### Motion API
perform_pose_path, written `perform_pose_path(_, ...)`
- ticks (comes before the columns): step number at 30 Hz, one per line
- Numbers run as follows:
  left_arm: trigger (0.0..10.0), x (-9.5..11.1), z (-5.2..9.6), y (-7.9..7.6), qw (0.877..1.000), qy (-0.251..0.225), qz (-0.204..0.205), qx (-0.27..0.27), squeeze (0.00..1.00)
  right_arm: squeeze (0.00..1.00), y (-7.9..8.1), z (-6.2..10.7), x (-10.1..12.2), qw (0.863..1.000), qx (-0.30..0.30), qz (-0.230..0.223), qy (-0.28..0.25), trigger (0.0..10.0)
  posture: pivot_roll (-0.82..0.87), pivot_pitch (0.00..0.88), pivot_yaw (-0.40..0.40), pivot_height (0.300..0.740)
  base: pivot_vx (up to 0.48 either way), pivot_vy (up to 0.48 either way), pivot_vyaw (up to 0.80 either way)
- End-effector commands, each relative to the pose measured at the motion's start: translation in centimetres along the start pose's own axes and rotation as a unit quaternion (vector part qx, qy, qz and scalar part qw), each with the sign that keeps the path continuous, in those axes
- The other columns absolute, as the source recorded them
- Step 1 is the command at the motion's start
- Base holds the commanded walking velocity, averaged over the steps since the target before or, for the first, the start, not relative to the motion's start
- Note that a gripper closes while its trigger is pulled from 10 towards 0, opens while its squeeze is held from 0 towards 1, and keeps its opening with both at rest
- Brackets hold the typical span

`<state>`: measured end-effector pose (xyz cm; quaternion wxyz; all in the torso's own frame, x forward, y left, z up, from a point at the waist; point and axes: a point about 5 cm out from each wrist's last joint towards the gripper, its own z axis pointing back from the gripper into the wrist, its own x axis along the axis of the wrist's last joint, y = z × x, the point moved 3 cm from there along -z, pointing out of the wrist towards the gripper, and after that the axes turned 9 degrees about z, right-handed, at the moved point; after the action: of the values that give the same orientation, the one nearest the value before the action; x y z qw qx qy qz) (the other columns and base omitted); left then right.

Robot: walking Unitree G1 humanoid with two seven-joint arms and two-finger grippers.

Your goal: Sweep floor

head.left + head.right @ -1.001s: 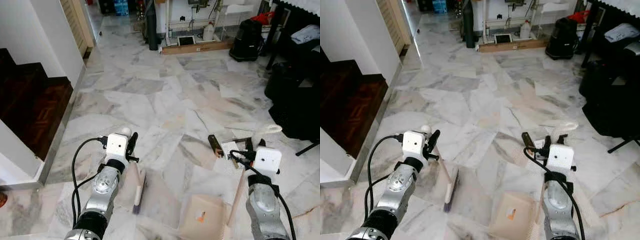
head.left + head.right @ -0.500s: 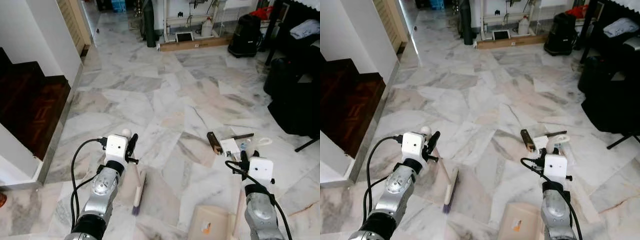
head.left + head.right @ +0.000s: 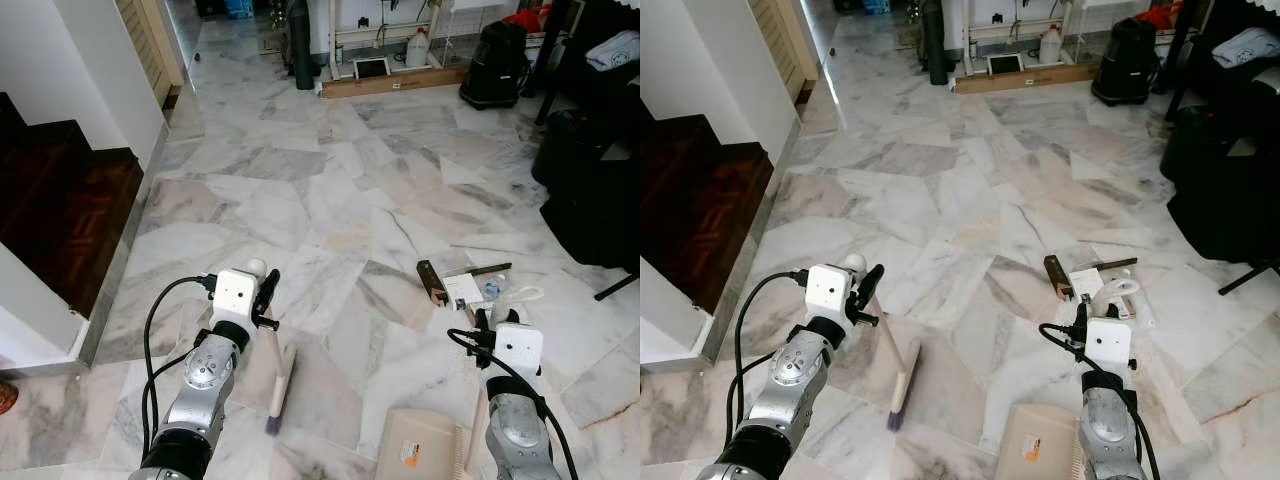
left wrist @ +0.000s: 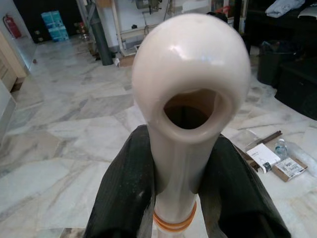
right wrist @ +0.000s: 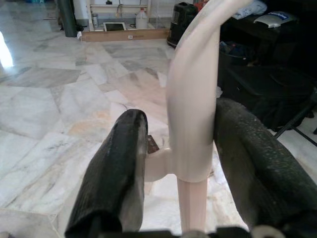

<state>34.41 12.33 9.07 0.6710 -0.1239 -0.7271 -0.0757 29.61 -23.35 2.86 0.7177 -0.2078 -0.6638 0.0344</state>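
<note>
A lived-in home, by the look of it: a white-and-grey marble floor (image 3: 300, 190) runs to dark wooden stairs (image 3: 60, 200) on the left, a black bag (image 3: 495, 62) and a white jug (image 3: 417, 48) sit far off, and dark furniture (image 3: 595, 190) crowds the right.

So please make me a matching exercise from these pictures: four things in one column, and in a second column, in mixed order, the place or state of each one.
Things:
1. broom
2. dustpan
3. left gripper
4. litter pile

Places or states:
A. lies flat on the marble floor, beside the right arm
B. scattered on the floor ahead of the right gripper
C. shut on a cream handle with a rounded end
D. bristle head rests on the floor, beside the left arm

Pairs: 1-D, 2-A, 3-C, 4-B
</note>
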Motion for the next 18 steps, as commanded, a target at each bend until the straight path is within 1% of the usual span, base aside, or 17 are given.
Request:
perform_pose_path(1, 10.0, 0.8, -0.1, 0.2, 1.000, -0.014, -0.001, -0.001, 0.00, 1.00, 0.3, -0.2, 0.4, 1.000, 0.005, 0.005, -0.009, 10.0, -0.08, 0.087, 0.097, 0.740, 0.000, 0.000, 0.00)
perform_pose_path(4, 10.0, 0.8, -0.1, 0.2, 1.000, -0.012, 0.001, -0.003, 0.00, 1.00, -0.1, -0.5, 0.9, 1.000, -0.006, 0.004, -0.019, 10.0, -0.08, 0.085, 0.096, 0.740, 0.000, 0.000, 0.00)
perform_pose_path(10, 10.0, 0.7, -0.1, 0.1, 1.000, -0.008, 0.002, -0.006, 0.00, 1.00, -0.2, -0.7, 1.5, 0.999, -0.009, 0.002, -0.033, 10.0, -0.08, 0.084, 0.095, 0.740, 0.000, 0.000, 0.00)
perform_pose_path(11, 10.0, 0.7, -0.1, 0.1, 1.000, -0.008, 0.002, -0.007, 0.00, 0.93, -0.2, -0.7, 1.5, 0.999, -0.009, 0.002, -0.034, 10.0, -0.08, 0.084, 0.095, 0.740, 0.000, 0.000, 0.00)
perform_pose_path(12, 10.0, 0.6, -0.1, 0.0, 1.000, -0.007, 0.003, -0.008, 0.00, 0.00, -0.2, -0.7, 1.6, 0.999, -0.011, 0.002, -0.034, 10.0, -0.08, 0.083, 0.094, 0.740, 0.000, 0.000, 0.00)
perform_pose_path(18, 10.0, 0.5, -0.1, -0.2, 1.000, -0.003, 0.006, -0.013, 0.00, 0.00, -1.2, -0.3, 0.7, 0.999, -0.029, 0.017, -0.018, 10.0, -0.08, 0.080, 0.091, 0.740, 0.000, 0.000, 0.00)
